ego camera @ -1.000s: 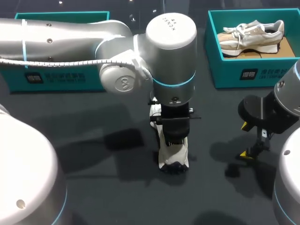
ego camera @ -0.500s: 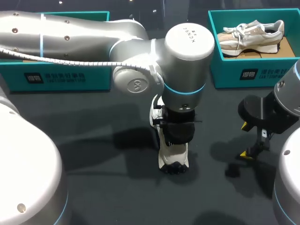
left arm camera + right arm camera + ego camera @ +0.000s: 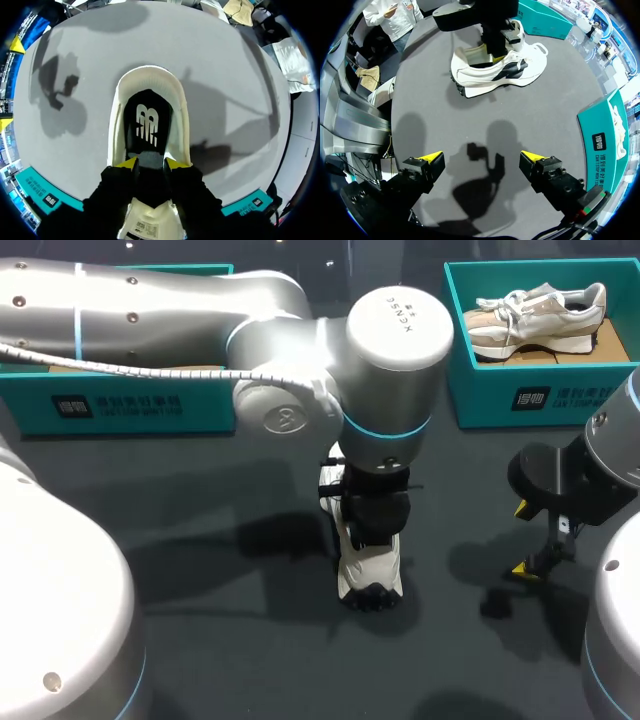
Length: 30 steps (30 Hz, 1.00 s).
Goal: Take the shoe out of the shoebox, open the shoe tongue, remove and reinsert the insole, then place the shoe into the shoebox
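One slight drift back leftward by the left arm [image 3: 150, 300] since half a second ago; white shoe [image 3: 372, 570] unmoved at mid-table. Left gripper [image 3: 151, 162] down in its mouth, over the black insole [image 3: 147, 120]; grip impossible to tell. Right gripper [image 3: 481, 156] spread wide above the table [image 3: 200, 600].

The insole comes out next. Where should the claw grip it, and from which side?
Probably pinch the insole at its heel end, coming straight down through the shoe's open collar: the shoe stands upright, and only the heel part lies exposed.

White-and-black shoe [image 3: 492, 80], seemingly black insole [image 3: 148, 131]
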Each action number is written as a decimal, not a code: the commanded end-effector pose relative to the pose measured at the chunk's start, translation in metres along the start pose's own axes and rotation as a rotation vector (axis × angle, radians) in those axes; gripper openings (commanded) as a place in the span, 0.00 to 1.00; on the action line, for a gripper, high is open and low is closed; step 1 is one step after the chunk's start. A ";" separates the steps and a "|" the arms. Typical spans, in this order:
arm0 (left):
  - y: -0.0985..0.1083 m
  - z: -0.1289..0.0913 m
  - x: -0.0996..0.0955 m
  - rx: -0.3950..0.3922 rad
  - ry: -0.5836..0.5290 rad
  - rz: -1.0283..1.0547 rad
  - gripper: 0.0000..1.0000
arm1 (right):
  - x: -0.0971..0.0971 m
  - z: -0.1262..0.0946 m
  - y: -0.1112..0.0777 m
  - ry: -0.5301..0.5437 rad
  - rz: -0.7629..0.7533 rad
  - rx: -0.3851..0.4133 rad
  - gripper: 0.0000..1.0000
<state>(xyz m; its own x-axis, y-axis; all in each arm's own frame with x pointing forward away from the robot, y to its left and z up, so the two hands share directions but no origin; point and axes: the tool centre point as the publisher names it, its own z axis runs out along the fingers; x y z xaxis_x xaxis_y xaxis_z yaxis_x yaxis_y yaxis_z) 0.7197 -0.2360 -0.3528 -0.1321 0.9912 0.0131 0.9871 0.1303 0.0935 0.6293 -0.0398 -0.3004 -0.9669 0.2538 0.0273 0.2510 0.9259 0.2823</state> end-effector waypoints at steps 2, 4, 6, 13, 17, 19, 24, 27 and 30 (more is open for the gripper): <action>0.002 -0.001 -0.001 0.002 -0.013 0.006 0.60 | 0.002 0.000 -0.001 -0.004 -0.001 -0.001 1.00; 0.003 -0.002 -0.001 0.005 -0.021 0.009 0.89 | 0.002 0.000 -0.001 -0.004 -0.001 -0.001 1.00; 0.003 -0.003 -0.001 0.004 -0.025 0.011 1.00 | 0.002 0.000 -0.001 -0.004 -0.001 -0.001 1.00; 0.014 0.000 0.001 0.061 -0.064 0.020 1.00 | 0.002 0.000 -0.001 -0.004 -0.001 -0.001 1.00; 0.020 -0.003 0.002 0.091 -0.090 0.025 1.00 | 0.002 0.000 -0.001 -0.004 -0.001 -0.001 1.00; 0.021 -0.004 0.003 0.089 -0.092 0.023 1.00 | 0.002 0.000 -0.001 -0.004 -0.001 -0.001 1.00; 0.026 -0.009 0.003 0.116 -0.115 0.009 1.00 | 0.002 0.000 -0.001 -0.004 -0.001 -0.001 1.00; 0.032 -0.012 0.004 0.134 -0.124 0.004 1.00 | 0.002 0.000 -0.001 -0.004 -0.001 -0.001 1.00; 0.037 -0.016 0.003 0.144 -0.132 0.001 1.00 | 0.002 0.000 -0.001 -0.004 -0.001 -0.001 1.00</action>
<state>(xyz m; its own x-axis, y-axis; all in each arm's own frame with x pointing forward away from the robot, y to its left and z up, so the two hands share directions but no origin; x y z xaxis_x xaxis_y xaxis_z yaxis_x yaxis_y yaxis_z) 0.7488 -0.2332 -0.3351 -0.1293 0.9852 -0.1129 0.9912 0.1252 -0.0426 0.6293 -0.0398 -0.3004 -0.9669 0.2538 0.0273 0.2510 0.9259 0.2823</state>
